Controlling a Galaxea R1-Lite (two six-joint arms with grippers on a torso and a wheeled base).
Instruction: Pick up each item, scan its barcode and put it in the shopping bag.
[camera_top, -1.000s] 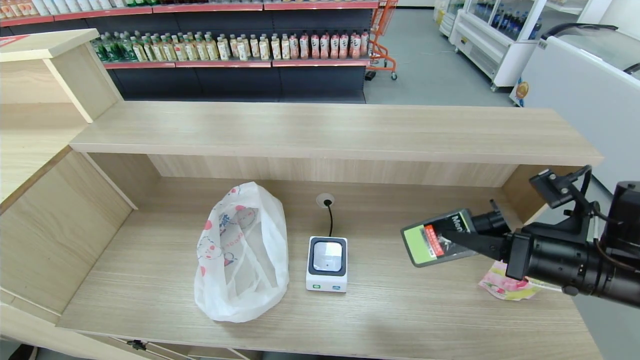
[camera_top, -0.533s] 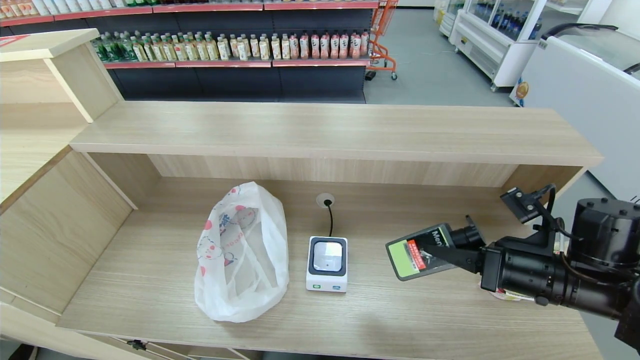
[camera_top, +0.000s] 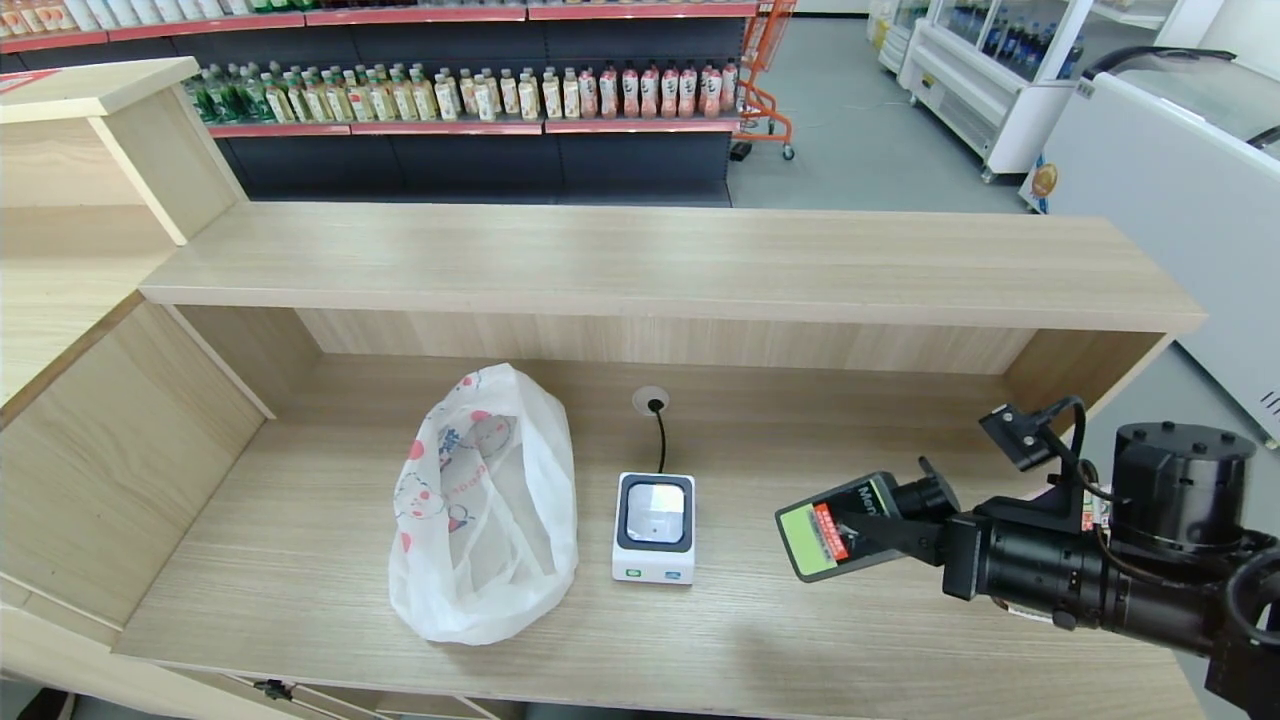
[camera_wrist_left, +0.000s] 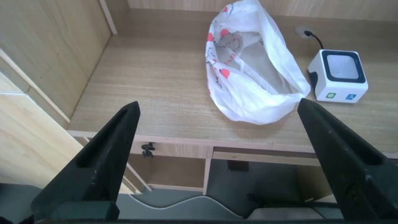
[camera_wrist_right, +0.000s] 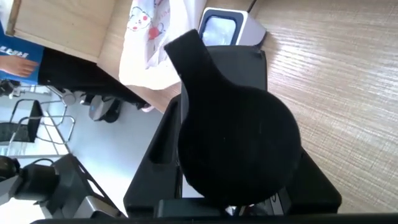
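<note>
Head view: right gripper (camera_top: 868, 525) clamped on a dark, green-labelled pump bottle, held above the desk (camera_top: 300, 560) right of the scanner (camera_top: 654, 527); bag (camera_top: 485, 510) just left of the scanner.
Left wrist view: left gripper (camera_wrist_left: 217, 109) spread wide and empty, off the desk's front edge.
Right wrist view: black finger over the bottle; scanner and bag beyond.

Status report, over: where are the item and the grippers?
Right gripper shut on bottle, right of scanner, above counter. Left gripper open, empty. Nothing between bottle and scanner.
</note>
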